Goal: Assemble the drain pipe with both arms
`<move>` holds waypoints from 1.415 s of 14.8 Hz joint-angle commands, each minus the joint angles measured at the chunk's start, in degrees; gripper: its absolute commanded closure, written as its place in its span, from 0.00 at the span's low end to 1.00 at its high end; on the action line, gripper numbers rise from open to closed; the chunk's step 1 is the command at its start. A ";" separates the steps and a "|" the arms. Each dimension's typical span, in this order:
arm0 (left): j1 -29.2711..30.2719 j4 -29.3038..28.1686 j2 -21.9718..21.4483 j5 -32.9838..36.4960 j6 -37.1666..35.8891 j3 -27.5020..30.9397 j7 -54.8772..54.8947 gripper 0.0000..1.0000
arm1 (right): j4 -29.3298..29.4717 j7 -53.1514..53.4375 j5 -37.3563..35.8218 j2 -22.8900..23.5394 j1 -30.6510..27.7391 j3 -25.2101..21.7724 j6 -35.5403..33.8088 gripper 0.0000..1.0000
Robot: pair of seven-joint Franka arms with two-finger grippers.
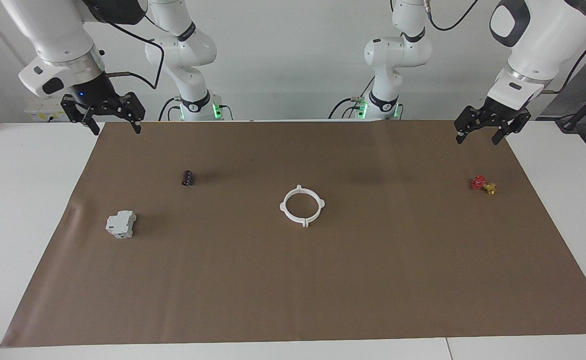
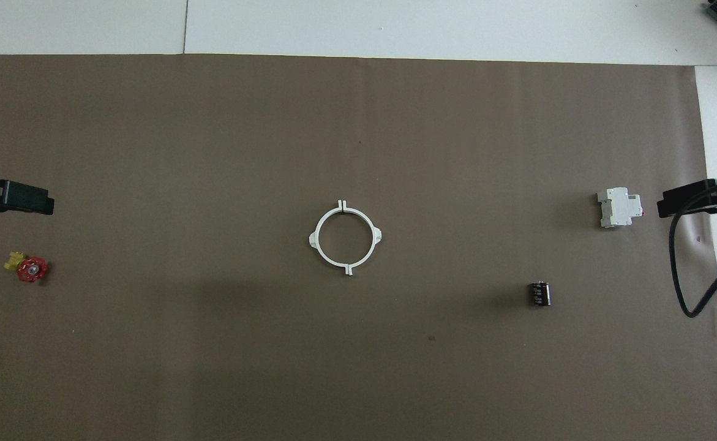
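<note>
- A white table (image 1: 27, 210) stands against a plain pale wall (image 1: 293, 55).
- A large brown paper sheet (image 1: 323, 280) covers most of the table's top.
- Light is even, with soft shadows.

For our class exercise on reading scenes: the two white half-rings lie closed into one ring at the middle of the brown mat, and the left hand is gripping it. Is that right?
Not quite. The drain pipe does lie as one ring mid-mat, but the left hand grips nothing: it hangs open in the air over the mat's edge at its own end, as the facing view shows. The right hand is likewise up and open.
</note>
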 commanded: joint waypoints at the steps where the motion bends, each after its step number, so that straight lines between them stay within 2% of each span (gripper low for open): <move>1: -0.59 -3.48 -1.80 -0.84 3.44 1.10 -0.49 0.00 | -0.28 0.80 0.81 -0.58 -0.80 0.44 -0.48 0.00; 5: -0.50 -3.57 -2.16 -0.84 5.55 1.10 -0.75 0.00 | -0.28 0.71 0.81 -0.58 -0.80 0.44 -0.48 0.00; 12: 1.26 -11.04 -5.33 -0.84 11.17 1.01 -0.13 0.00 | -0.28 0.71 0.81 -0.58 -0.80 0.44 -0.48 0.00; 21: 0.47 -9.55 -4.63 -0.84 12.14 1.01 -0.05 0.00 | -0.28 0.71 0.81 -0.58 -0.80 0.44 -0.57 0.00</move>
